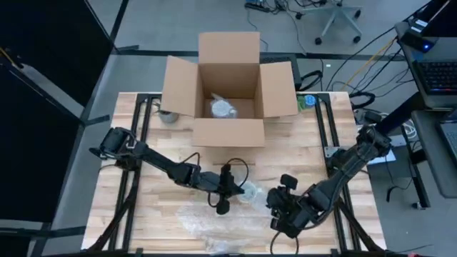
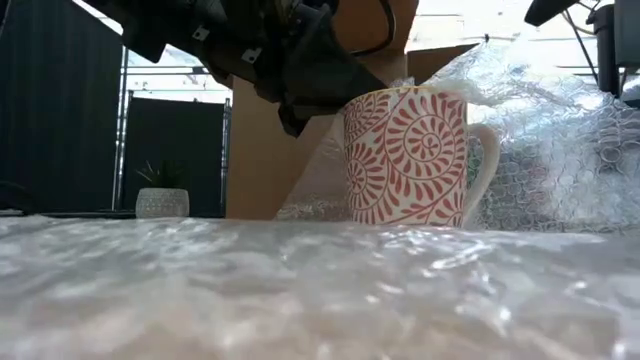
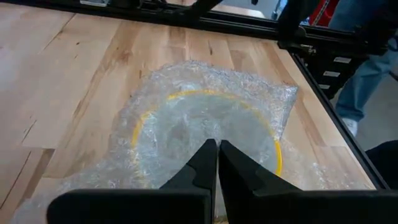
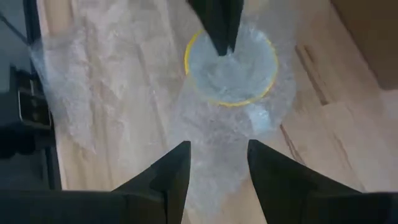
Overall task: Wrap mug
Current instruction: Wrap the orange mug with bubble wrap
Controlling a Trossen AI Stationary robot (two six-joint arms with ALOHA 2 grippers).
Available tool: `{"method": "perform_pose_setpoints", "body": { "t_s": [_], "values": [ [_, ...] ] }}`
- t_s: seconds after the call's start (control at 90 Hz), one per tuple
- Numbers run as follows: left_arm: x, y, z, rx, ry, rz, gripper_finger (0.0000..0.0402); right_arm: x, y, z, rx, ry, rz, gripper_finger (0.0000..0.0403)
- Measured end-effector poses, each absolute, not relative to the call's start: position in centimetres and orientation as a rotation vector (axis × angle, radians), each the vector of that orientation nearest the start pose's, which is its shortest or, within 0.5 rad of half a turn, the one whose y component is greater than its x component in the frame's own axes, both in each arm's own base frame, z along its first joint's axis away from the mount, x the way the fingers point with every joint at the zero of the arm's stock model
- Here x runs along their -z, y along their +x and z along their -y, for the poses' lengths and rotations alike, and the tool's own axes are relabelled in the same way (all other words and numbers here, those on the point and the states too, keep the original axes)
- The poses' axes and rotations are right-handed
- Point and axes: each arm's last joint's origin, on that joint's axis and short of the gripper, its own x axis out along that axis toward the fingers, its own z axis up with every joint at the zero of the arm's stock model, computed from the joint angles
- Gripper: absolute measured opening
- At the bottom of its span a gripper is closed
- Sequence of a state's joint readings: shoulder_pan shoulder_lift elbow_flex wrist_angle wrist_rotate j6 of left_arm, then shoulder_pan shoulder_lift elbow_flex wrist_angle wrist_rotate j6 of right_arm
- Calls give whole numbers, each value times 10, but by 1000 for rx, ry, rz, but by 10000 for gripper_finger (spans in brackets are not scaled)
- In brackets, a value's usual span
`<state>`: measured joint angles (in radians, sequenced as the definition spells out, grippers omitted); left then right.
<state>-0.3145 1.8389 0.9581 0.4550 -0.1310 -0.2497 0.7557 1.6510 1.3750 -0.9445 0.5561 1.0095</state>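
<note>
Bubble wrap (image 1: 214, 223) covers the wooden table (image 1: 136, 207); left gripper (image 3: 217, 149) presses wrap into the mug (image 2: 410, 158), right gripper (image 4: 217, 163) open nearby.

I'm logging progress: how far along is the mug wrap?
Done: the mug stands upright on the table with bubble wrap draped over its mouth. In hand: the left gripper is shut, pressing the wrap down inside the rim; the right gripper hovers open near the wrap's loose end. Left: the red-patterned side and handle are bare, so the wrap must go round and be secured.
</note>
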Motion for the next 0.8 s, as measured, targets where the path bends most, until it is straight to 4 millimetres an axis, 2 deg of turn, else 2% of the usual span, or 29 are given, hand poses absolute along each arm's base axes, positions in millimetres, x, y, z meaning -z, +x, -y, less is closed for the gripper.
{"method": "perform_pose_setpoints", "body": {
  "t_s": [0.433, 0.6, 0.8],
  "values": [
    [-167, 363, 114, 128, -151, -435, 0, -238, 236, -246, 375, 221, -906, 146],
    [-167, 363, 114, 126, -151, -435, 0, -223, 240, -250, 399, 189, -927, 146],
    [-167, 363, 114, 127, -150, -435, 0, -196, 245, -256, 422, 101, -1002, 146]
  ]
}}
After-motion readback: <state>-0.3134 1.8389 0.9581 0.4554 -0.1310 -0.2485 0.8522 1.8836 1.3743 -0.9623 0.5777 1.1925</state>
